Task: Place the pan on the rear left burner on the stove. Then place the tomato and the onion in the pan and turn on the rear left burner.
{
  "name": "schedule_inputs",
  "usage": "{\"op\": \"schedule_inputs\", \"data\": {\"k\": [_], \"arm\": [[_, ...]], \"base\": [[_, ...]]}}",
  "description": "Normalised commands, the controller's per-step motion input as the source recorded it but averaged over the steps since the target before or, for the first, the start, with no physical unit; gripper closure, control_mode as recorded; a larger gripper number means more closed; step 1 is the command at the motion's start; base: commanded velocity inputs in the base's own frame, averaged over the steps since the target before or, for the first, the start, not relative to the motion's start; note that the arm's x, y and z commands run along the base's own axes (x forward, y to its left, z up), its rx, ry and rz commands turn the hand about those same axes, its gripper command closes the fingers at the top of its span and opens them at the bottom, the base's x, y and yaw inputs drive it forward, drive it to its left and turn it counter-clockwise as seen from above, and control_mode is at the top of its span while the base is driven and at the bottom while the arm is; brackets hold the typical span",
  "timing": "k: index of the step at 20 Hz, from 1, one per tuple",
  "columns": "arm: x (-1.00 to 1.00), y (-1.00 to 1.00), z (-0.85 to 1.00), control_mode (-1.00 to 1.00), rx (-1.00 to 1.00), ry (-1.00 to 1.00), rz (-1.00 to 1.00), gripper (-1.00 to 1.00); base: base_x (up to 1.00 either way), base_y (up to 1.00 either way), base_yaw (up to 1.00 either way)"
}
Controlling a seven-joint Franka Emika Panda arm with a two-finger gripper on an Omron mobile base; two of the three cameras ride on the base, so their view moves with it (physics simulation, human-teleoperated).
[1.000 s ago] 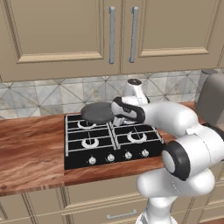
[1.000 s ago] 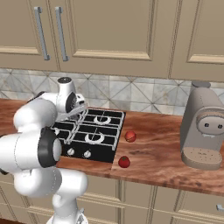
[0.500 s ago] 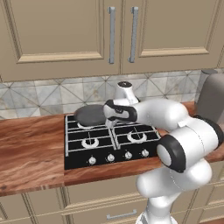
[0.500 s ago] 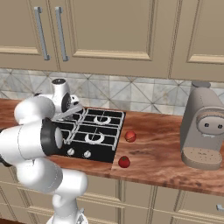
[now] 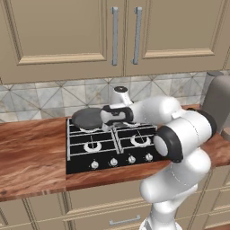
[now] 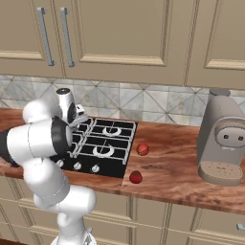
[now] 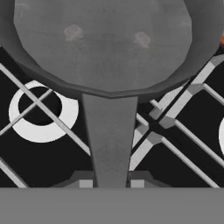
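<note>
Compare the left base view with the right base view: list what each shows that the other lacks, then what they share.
Left base view alone: the pan, dark and round, held by its handle in the shut gripper over the rear left burner. Right base view alone: two small red round things, one beside the stove, one nearer the counter's front edge, and the front of the coffee machine. Both: the stove, its knobs, the wooden counter, tiled wall, cabinets.

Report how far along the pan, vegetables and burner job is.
Done: nothing is finished yet. In hand: the end effector is shut on the handle of the pan, holding it over the stove's rear left burner. Left: setting the pan down, loading the two red round items from the counter, then turning the knob.
</note>
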Motion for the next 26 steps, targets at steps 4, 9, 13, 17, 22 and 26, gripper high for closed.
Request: {"op": "schedule_inputs", "data": {"k": [4, 9, 13, 17, 22, 26], "arm": [[0.27, 0.16, -0.16, -1.0, 0.0, 0.01, 0.0, 1.0], [0.04, 0.08, -0.13, -1.0, 0.0, 0.05, 0.0, 1.0], [0.04, 0.03, -0.24, -1.0, 0.0, 0.04, 0.0, 1.0], [0.14, 0.03, -0.31, -1.0, -0.02, 0.02, 0.0, 1.0], [0.3, 0.05, -0.3, -1.0, -0.03, 0.0, 0.0, 1.0], [0.41, 0.09, -0.24, -1.0, -0.02, 0.0, 0.0, 1.0]], "base": [[0.0, 0.0, 0.0], [0.0, 0.0, 0.0], [0.0, 0.0, 0.0], [0.0, 0.0, 0.0], [0.0, 0.0, 0.0], [0.0, 0.0, 0.0]]}}
